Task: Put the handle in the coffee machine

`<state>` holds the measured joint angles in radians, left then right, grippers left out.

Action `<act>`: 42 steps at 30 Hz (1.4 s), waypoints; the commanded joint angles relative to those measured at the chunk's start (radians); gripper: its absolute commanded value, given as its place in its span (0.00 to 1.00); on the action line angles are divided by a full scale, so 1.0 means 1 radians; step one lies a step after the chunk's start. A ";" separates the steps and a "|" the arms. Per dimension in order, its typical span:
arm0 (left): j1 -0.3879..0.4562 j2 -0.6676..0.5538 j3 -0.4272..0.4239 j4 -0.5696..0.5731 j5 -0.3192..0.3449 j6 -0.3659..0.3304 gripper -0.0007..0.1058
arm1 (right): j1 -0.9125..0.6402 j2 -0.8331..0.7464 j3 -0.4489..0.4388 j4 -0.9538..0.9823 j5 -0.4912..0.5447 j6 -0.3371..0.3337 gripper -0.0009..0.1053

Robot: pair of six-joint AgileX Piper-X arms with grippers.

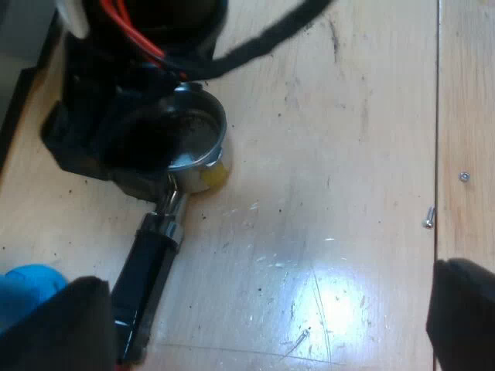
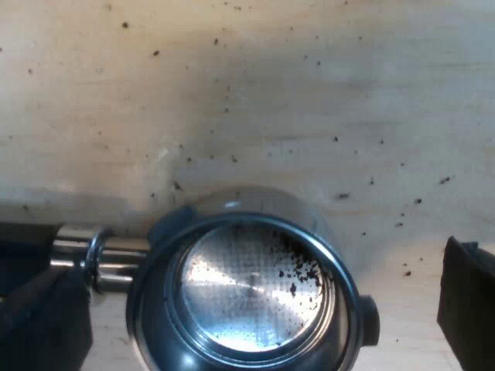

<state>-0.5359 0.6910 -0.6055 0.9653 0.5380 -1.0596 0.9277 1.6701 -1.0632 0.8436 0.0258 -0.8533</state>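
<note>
Both grippers hang released. The right gripper (image 2: 255,309) straddles the metal holder (image 2: 247,297) lying on the wooden table (image 2: 232,77), coffee specks (image 2: 298,270) in its basket. The left gripper (image 1: 263,317) hovers nearby; its view adds the dark handle (image 1: 147,270), end cut off, plus a blue thing (image 1: 23,286), hard to identify.

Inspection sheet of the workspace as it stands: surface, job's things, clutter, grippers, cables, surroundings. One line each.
Surface: wooden table, scuffed, with a seam between boards; coffee grounds speckle it.
Job's things: holder lying loose on the table, handle flat; basket nearly empty, a few grounds inside.
Clutter: small screw; small round metal bit; blue thing by the handle, perhaps the tamper; yellow piece at the basket's rim, unidentified.
Grippers: right gripper open, straddling the basket; left gripper open, over bare wood near the handle.
Cables: nothing seen beyond the robot's own.
Surroundings: dark area past the table's edge.
</note>
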 commanded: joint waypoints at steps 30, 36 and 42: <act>-0.004 -0.005 -0.002 0.003 -0.003 -0.004 0.78 | -0.005 -0.001 0.044 -0.075 -0.053 -0.071 0.88; -0.004 -0.005 -0.002 0.003 -0.004 -0.004 0.78 | -0.005 -0.001 0.044 -0.075 -0.061 -0.071 0.70; -0.004 -0.005 -0.002 0.003 -0.006 -0.004 0.78 | -0.005 -0.001 0.044 -0.071 -0.064 -0.066 0.55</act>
<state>-0.5359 0.6910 -0.6055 0.9653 0.5380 -1.0596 0.9256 1.6701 -1.0181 0.7626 -0.0291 -0.9118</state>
